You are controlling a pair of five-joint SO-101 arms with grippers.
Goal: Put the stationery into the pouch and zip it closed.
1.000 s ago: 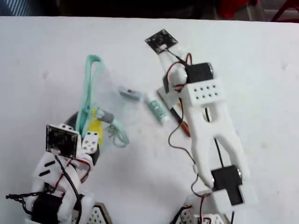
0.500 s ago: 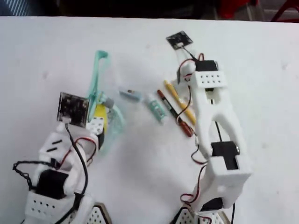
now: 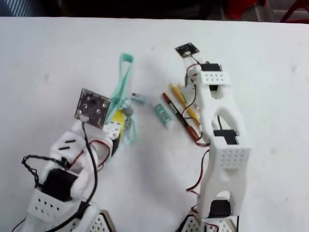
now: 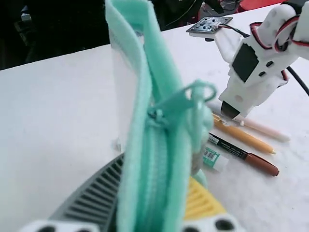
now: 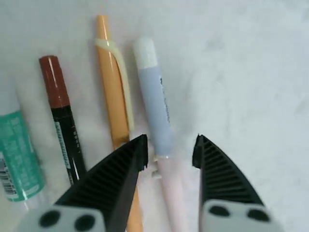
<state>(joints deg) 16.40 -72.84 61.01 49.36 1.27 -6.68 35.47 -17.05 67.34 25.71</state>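
Right gripper (image 5: pixel 169 146) is spread open, straddling the pale blue pen (image 5: pixel 157 106) that lies on the table (image 3: pixel 58 48) beside the orange pen (image 5: pixel 112 96) and brown marker (image 5: pixel 60 116), while the left gripper (image 3: pixel 118 127) is clamped on the mint pouch (image 4: pixel 145 121), holding it up on edge

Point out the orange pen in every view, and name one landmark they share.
High view: the orange pen lies between the right arm and the brown-capped marker.
Left wrist view: the pen lies beyond the pouch, just under the right gripper.
Right wrist view: the pen runs in beside that open gripper, next to a pale blue pen.
Shared landmark: the brown-capped marker, parallel at its side.
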